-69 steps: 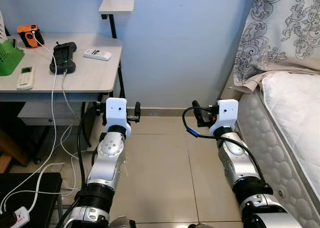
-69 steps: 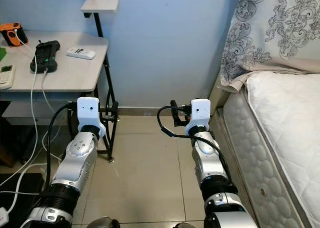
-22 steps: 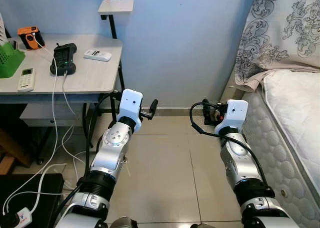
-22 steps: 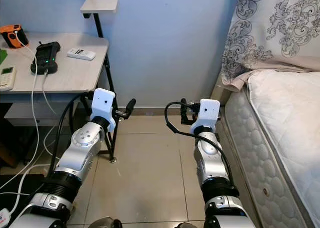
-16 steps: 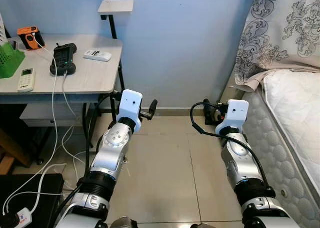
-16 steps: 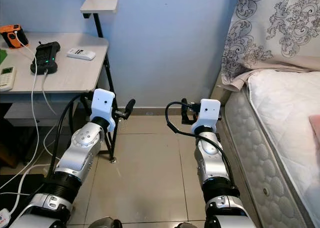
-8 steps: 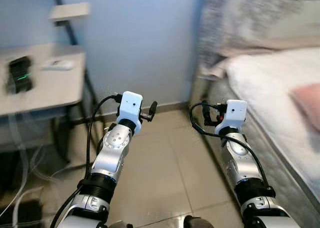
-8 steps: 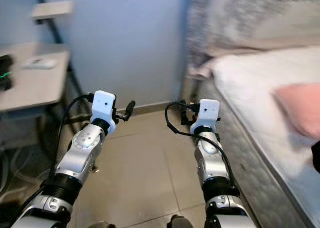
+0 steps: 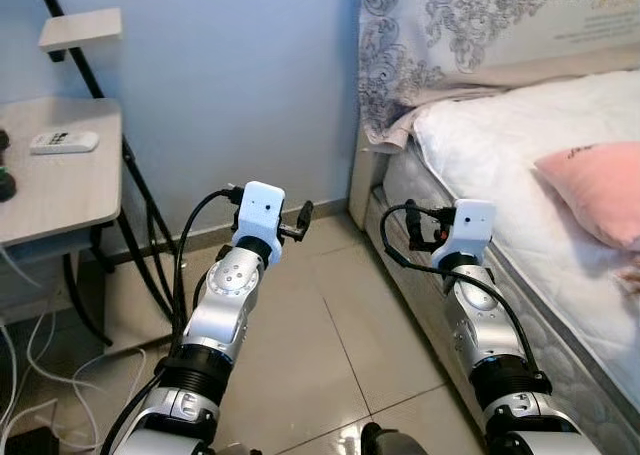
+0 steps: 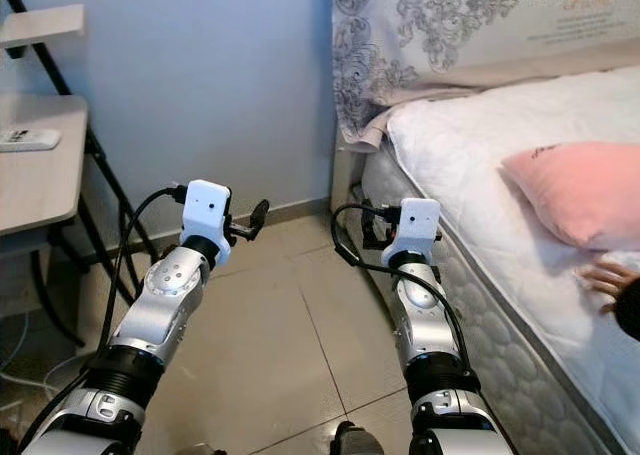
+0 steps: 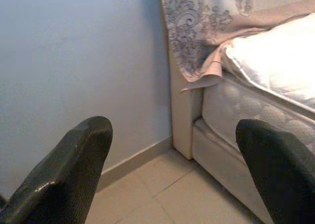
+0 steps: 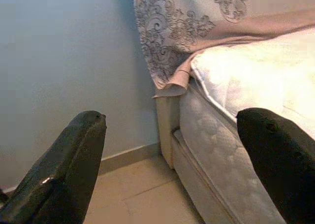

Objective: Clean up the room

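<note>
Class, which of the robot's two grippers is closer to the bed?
The right gripper, hanging beside the mattress edge; the left gripper is over open floor.

Floor [image 9: 330, 345]: glazed beige tile — a faint sheen, lower centre.
Wall [image 9: 220, 85]: smooth matt blue paint.
Mattress [image 9: 500, 155]: white quilted cloth, stitched and dimpled on its side.
Pillow [image 9: 595, 190]: soft pink cloth, matt, at the right edge.
Headboard cover [image 9: 450, 25]: patterned grey-and-white fabric, upper right.
Desk [image 9: 55, 185]: pale matt wood-look top on black metal legs.
Arms: brushed silver metal — white plastic wrist caps.
Left gripper [image 11: 172, 172] fingers [image 11: 69, 177]: black, finely textured, matt.
</note>
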Available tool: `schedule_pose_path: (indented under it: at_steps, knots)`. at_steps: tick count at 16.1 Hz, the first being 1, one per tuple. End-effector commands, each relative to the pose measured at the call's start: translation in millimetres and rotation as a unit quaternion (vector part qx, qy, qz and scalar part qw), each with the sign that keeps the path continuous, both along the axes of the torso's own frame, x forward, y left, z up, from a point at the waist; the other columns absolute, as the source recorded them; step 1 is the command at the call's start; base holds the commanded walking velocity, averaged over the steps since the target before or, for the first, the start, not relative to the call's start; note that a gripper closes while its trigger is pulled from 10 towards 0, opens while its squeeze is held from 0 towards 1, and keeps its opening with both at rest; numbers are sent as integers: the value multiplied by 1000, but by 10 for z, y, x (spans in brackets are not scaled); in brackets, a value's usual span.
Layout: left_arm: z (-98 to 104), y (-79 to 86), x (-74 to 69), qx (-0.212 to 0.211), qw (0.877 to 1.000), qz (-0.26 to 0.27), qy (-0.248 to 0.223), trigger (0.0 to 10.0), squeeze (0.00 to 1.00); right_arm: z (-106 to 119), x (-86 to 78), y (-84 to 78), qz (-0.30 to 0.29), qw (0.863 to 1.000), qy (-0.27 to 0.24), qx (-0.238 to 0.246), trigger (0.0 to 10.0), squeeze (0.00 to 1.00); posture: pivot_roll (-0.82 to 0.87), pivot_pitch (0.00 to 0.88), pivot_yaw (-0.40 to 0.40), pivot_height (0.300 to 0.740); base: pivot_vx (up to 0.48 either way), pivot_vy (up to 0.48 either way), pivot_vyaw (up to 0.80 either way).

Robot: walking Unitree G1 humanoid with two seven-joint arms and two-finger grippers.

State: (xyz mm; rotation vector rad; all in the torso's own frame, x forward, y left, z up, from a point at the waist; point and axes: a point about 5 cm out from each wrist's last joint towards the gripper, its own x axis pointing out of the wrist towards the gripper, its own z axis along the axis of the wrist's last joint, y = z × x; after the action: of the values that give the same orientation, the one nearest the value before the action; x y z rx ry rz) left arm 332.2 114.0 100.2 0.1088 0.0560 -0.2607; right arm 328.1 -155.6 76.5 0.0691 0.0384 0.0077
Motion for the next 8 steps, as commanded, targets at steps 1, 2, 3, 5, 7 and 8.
schedule_pose_path:
  at_steps: [1,2,3,5,7,8]
  knots:
    - [53,7,22,-2,1000,4,-9,10000,0,55,29,18,6,1000,-11,-2,10000,0,-1,8,10,740,0,0,0]
    - [53,8,22,1,1000,4,-10,10000,0,54,29,20,6,1000,-11,-3,10000,0,-1,8,10,740,0,0,0]
    - [51,6,21,3,1000,4,-10,10000,0,53,29,23,7,1000,-11,-3,10000,0,-1,7,10,740,0,0,0]
    - [45,4,18,6,1000,3,-10,10000,0,51,27,29,8,1000,-11,-4,10000,0,-1,4,11,740,0,0,0]
    - [44,7,20,6,1000,3,-10,10000,0,51,25,27,8,1000,-11,-5,10000,0,-2,1,10,740,0,0,0]
    - [45,8,21,6,1000,3,-10,10000,0,51,25,26,8,1000,-12,-5,10000,0,-2,1,10,740,0,0,0]
